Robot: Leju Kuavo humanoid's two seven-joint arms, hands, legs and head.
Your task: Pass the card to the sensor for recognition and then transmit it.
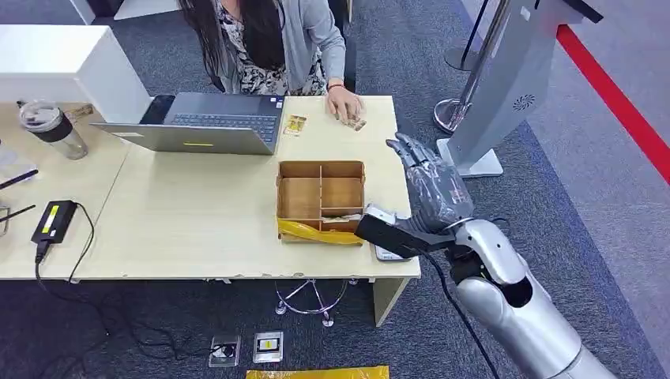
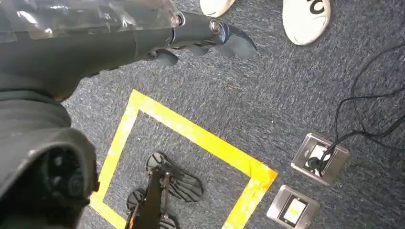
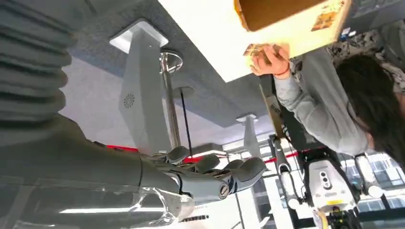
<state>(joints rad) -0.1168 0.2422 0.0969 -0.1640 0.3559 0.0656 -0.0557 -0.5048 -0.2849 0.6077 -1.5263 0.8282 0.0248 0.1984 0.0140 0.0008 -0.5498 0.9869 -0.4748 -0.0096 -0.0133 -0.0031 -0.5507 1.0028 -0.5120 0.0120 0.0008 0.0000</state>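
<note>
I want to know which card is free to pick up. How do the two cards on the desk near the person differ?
The card by the laptop lies bare and untouched; the card under the person's hand is partly covered by it. The first lies nearer the laptop, the second nearer the desk's right edge. Both lie flat on the desk.

Small patterned card [image 1: 354, 122] lay flat near the pale wooden table's [image 1: 197, 213] far edge, partly under a person's hand [image 1: 342, 103]. Second yellowish patterned card [image 1: 295, 125] lay flat beside the laptop [image 1: 201, 122].

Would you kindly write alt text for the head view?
The robot's right hand hovers open past the table's right edge, holding nothing. A person's hand rests on a card beyond a divided cardboard box, beside a laptop.
</note>
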